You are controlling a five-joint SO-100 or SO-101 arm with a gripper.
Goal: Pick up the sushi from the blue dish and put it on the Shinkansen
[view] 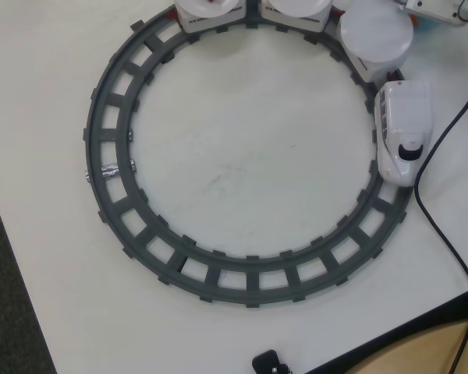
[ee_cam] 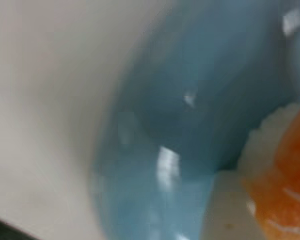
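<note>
In the wrist view, which is blurred, the light-blue dish (ee_cam: 190,100) fills most of the picture. The sushi (ee_cam: 285,185), orange with white stripes on a white base, is very close at the lower right edge. It lies against a flat white surface (ee_cam: 225,210) that looks like one of my fingers. The jaws are not clear enough to judge. In the overhead view the white Shinkansen (view: 403,131) stands on the right of the grey track, with cars carrying round white plates (view: 376,35) behind it. Only a white part of my arm (view: 444,9) shows at the top right corner.
The grey circular track (view: 109,167) covers the middle of the white table. A black cable (view: 444,234) runs down the right side next to the train. The table's dark edge runs along the left and the bottom right.
</note>
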